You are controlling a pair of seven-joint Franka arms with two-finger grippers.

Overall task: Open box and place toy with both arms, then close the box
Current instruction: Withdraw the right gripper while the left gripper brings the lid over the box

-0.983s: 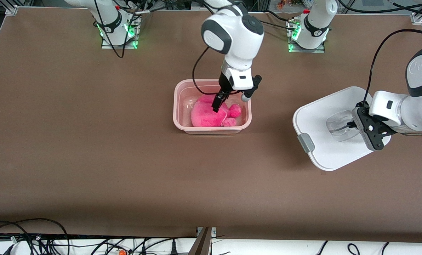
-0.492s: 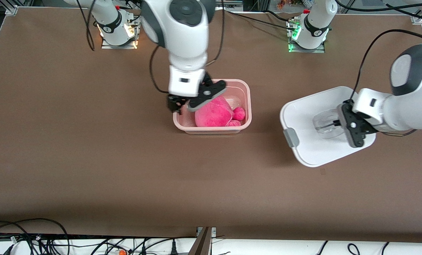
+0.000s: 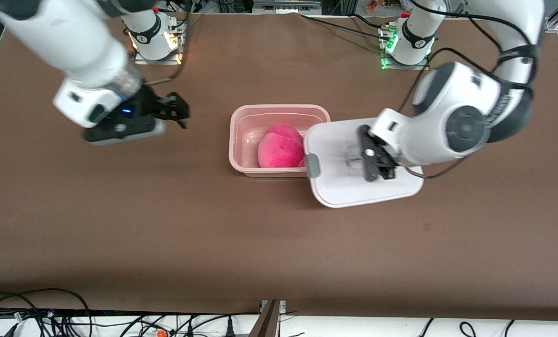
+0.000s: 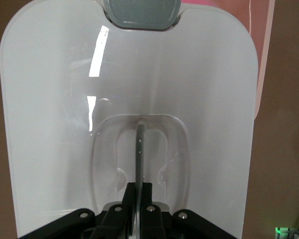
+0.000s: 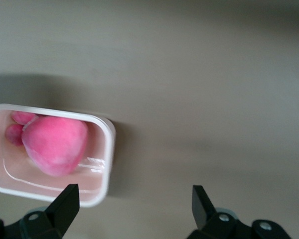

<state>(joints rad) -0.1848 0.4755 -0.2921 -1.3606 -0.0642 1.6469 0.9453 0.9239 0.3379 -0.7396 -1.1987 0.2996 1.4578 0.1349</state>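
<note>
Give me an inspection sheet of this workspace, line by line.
Surface: brown table, matte.
Job's things: pale pink plastic tray base holds the hot-pink plush toy; white lid with grey clip overlaps the tray's end toward the left arm.
Clutter: nothing seen.
Grippers: left gripper shut on the lid's clear handle; right gripper open, empty, over bare table toward the right arm's end.
Cables: black cables along the near edge.
Surroundings: arm bases with green lights.

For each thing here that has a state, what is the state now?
Box tray: open, lid partly over one end.
Toy: lying inside the tray.
Lid: held by its handle.
Left claw: shut on the handle.
Right claw: open, empty, over the table.
</note>
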